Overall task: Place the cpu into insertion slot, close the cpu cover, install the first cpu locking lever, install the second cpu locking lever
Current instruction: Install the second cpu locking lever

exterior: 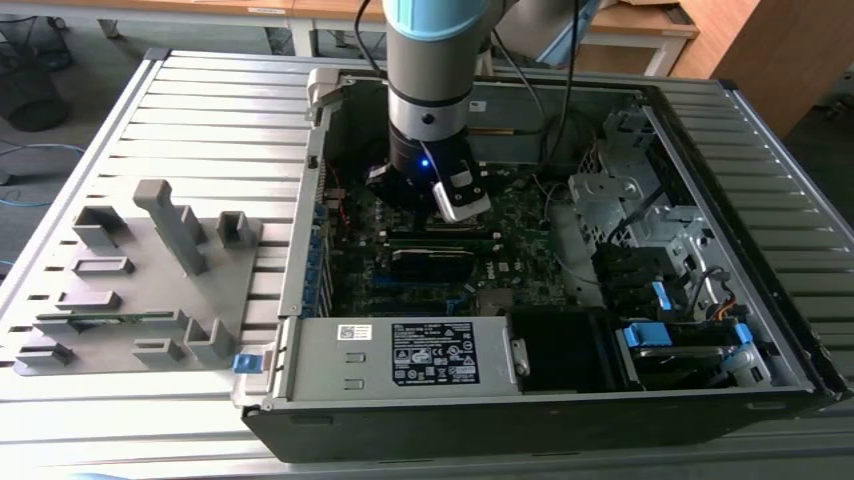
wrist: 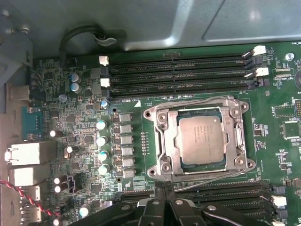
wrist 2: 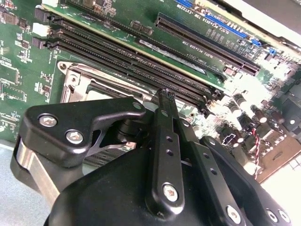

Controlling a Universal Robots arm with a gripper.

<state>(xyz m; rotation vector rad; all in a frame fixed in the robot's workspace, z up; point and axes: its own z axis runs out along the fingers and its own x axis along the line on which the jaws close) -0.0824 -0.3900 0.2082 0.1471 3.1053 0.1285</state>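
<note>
My arm [exterior: 430, 60] fills the upper middle of the exterior view: a pale blue band over a silver-grey sleeve, then a black wrist section with a small blue light and a white block at its lower end. Black cables trail off beside it. In the second wrist view, my gripper [wrist 2: 165, 96] is matte black linkage bars fastened with silver hex screws.

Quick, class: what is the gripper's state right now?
Gripper: closed, fingertips together, holding nothing, just beside the cpu cover with the cpu seated under it.
</note>
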